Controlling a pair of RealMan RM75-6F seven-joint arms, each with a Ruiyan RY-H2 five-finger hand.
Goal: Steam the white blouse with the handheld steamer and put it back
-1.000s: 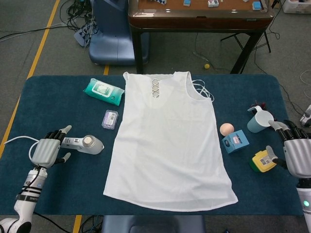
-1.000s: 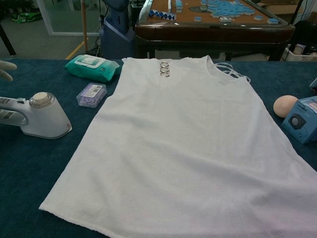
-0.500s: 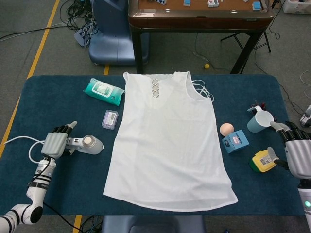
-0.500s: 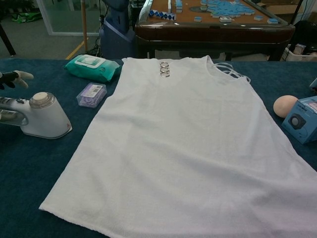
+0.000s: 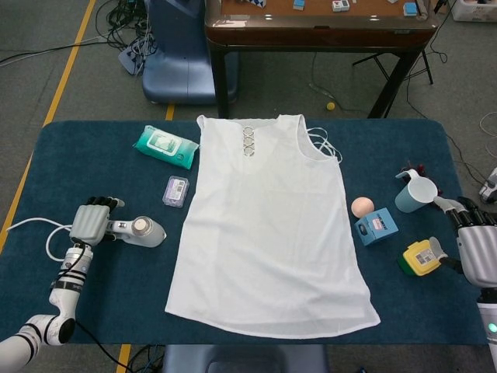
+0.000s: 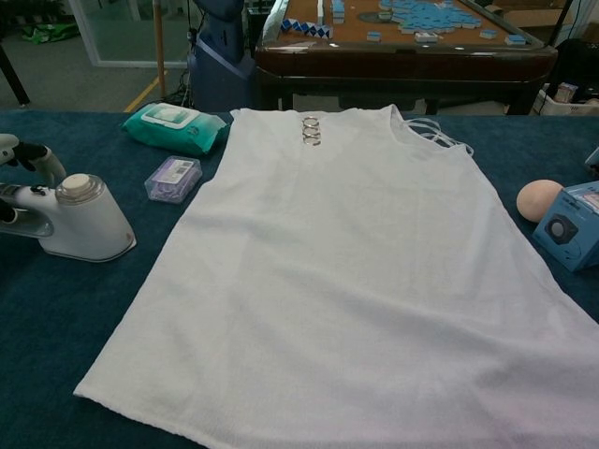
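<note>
Left hand [image 5: 90, 221] wraps the steamer [image 5: 138, 231] handle at the blouse's [image 5: 268, 225] nine o'clock — right hand [image 5: 475, 247], fingers spread, holds nothing near the cup [image 5: 414, 194].

The left hand [image 5: 92, 222] is low at the left side of the head view, its fingers [image 6: 28, 154] curled down around the handle of the steamer [image 5: 138, 230]. Its forearm goes down to the lower left corner. The right hand [image 5: 474, 247] is at the right edge, back side up, fingers apart and pointing upward in the frame, holding nothing.
</note>
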